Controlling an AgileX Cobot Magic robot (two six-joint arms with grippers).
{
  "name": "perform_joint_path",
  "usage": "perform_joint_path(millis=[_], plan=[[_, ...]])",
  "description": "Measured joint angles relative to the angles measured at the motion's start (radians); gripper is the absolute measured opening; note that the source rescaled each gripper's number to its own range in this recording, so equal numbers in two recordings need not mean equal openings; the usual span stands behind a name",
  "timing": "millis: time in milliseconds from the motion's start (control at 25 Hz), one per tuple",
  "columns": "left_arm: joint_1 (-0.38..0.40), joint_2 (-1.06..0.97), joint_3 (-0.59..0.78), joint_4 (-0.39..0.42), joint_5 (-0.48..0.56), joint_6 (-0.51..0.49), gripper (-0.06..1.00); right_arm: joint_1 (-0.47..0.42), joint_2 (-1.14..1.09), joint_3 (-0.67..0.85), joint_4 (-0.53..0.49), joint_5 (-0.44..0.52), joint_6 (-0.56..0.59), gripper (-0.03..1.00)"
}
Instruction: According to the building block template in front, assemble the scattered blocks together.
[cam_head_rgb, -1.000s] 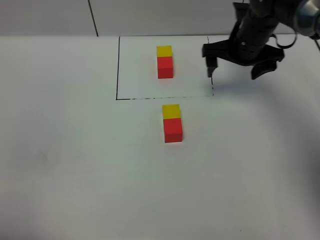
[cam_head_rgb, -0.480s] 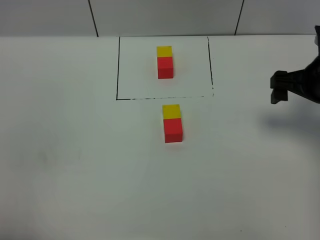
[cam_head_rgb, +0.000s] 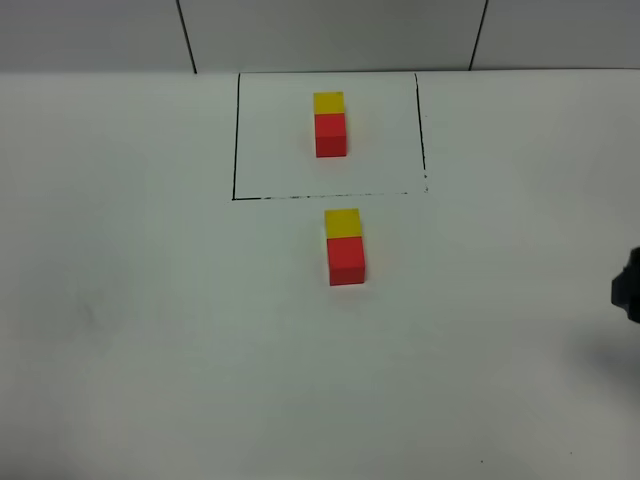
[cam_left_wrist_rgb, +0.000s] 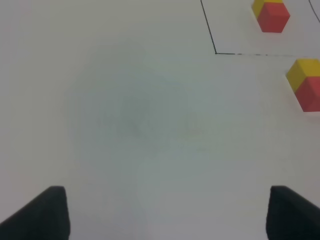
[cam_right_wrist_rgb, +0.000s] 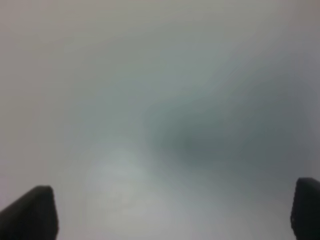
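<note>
Although the yellow cube (cam_head_rgb: 342, 222) and red cube (cam_head_rgb: 346, 259) already sit joined just below the outlined template (cam_head_rgb: 329, 124), a stray sweep by either arm could knock them apart. From left to right: the left gripper (cam_left_wrist_rgb: 165, 212), fingers spread and empty, sits well apart from the pair; the right gripper (cam_right_wrist_rgb: 172, 212), likewise spread, faces only bare table (cam_head_rgb: 150, 350), far right.

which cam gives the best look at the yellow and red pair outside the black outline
The exterior high view: the scattered blocks sit whole and sharp just below the building block template, yellow touching red. The left wrist view catches them at its edge, the red cube partly cut off. The right wrist view shows only blurred table.
</note>
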Motion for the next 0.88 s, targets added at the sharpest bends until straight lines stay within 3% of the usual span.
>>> perform_joint_path(millis=[360,640,880], plan=[[0.0,0.0,0.0,0.0,0.0,0.0,0.71,0.0,-0.45,0.121,-0.031,0.18,0.002,0.95],[0.0,0.0,0.0,0.0,0.0,0.0,0.71,0.0,-0.706,0.129,-0.044,0.187,0.002,0.95],[0.0,0.0,0.0,0.0,0.0,0.0,0.71,0.0,-0.847,0.148,-0.046,0.227,0.001,0.89]])
